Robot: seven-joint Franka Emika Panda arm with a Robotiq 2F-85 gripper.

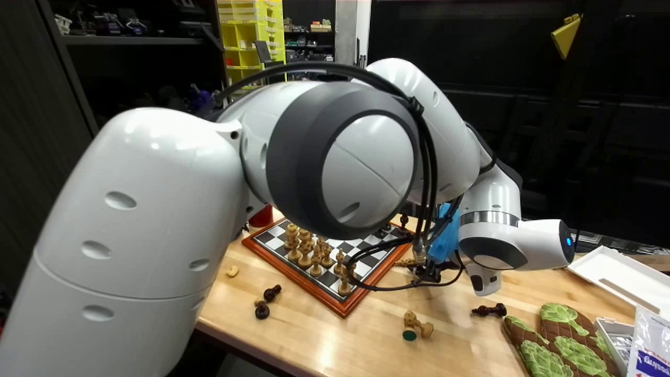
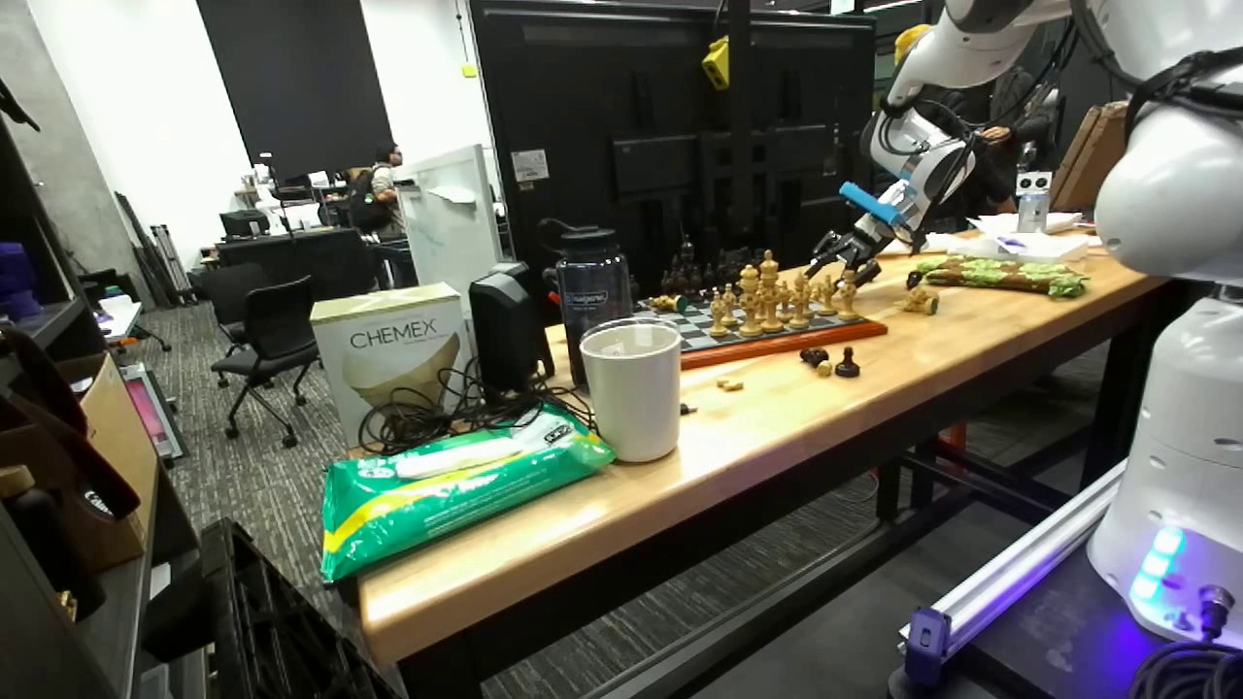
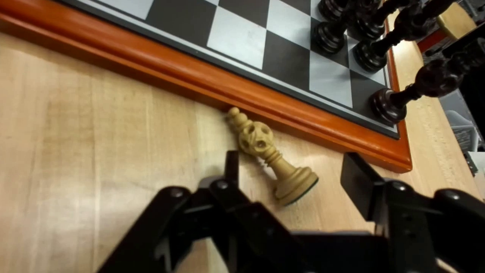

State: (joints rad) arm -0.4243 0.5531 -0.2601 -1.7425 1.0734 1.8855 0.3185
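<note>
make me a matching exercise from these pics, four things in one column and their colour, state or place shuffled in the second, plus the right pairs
1. Cup
2. End effector
3. Pale chess piece in the wrist view
4. Packet

A. mostly green
B. lying beside the board
C. white, upright
D. open

Pairs: 1-C, 2-D, 3-B, 4-A

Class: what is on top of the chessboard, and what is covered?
The chessboard carries pale pieces and dark pieces. In an exterior view, the arm hides part of it; anything behind cannot be seen from there.
</note>
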